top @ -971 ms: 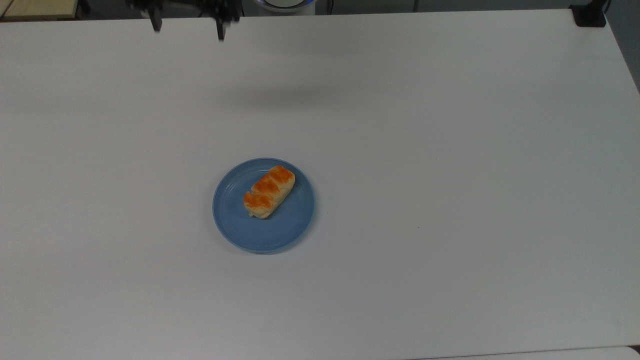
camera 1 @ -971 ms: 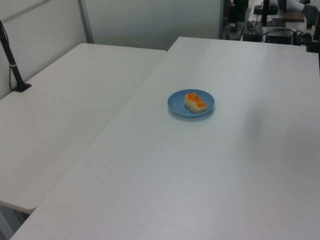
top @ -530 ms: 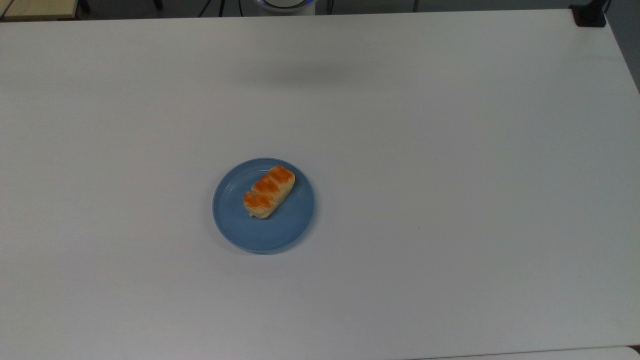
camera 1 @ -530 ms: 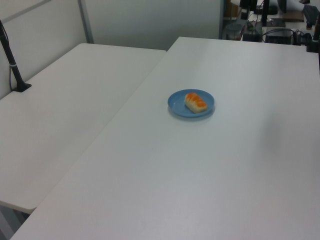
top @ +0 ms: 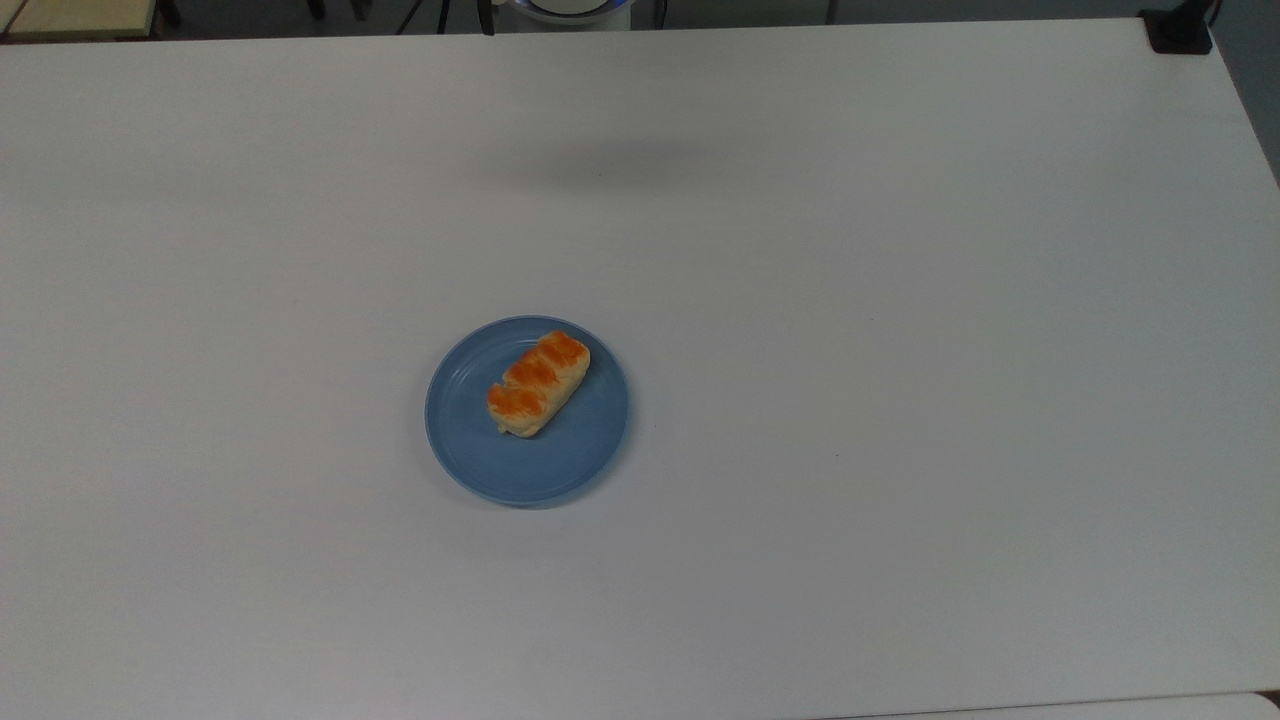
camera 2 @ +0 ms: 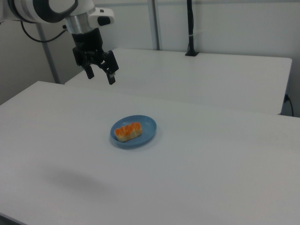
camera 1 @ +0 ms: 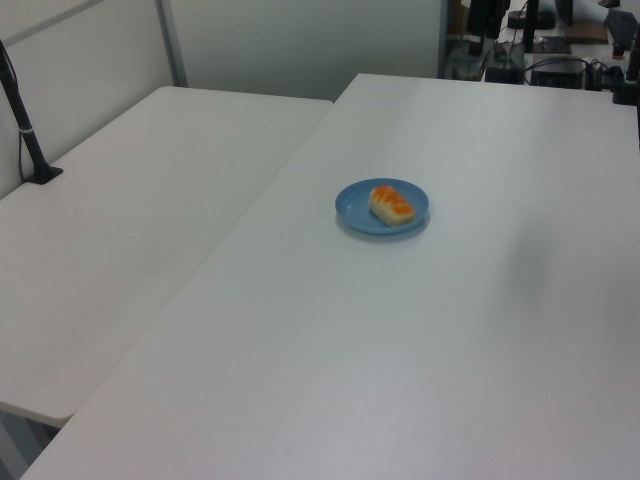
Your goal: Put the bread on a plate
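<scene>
Top view looking steeply down on the tabletop (top: 900, 300) from high up, left view raised at one corner looking obliquely across, right view lower and nearer from the opposite side, all three sharing the blue plate (top: 470, 440) (camera 1: 352, 205) (camera 2: 147, 126) mid-tabletop

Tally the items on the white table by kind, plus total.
Cream-coloured oblong bun with orange-brown glazed top: 1
Round blue plastic plate: 1
Total: 2. The bun lies on the plate; the end effector hangs open above the white table, holding nothing.
</scene>
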